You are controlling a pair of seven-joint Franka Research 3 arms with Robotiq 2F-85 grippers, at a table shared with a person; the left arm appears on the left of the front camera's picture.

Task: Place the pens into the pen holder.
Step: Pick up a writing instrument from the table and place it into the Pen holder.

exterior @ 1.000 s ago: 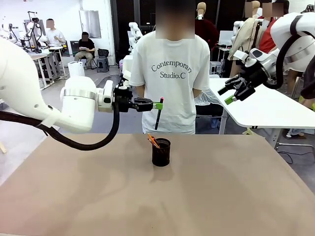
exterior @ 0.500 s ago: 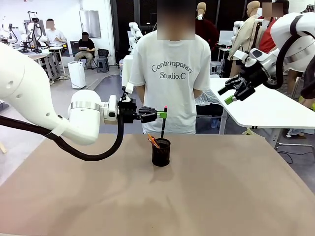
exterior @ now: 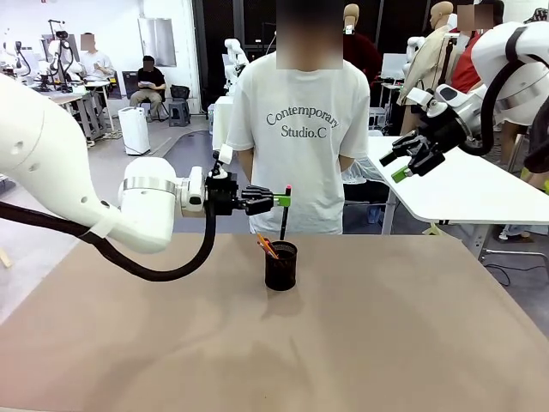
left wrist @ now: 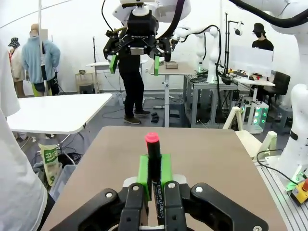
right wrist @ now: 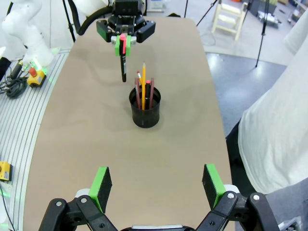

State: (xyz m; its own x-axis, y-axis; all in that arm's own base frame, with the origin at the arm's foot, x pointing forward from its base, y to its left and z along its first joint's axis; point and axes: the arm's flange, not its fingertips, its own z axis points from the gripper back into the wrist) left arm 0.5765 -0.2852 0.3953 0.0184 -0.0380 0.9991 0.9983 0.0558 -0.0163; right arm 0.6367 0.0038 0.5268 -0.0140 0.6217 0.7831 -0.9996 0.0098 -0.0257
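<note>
1. left gripper [exterior: 280, 201] pinches a black pen [exterior: 284, 215] with a pink-red cap, upright, above the pen holder [exterior: 280, 265].
2. right gripper [exterior: 410, 163] is raised off the table's right side, jaws spread, empty.
3. the holder stands mid-table with an orange pencil [right wrist: 143, 85] and two dark red pens [right wrist: 150, 92] inside; bare tan table [exterior: 412, 335] all around it.
4. a person's white shirt [exterior: 296, 137] reads "contemporary studio.c".
</note>
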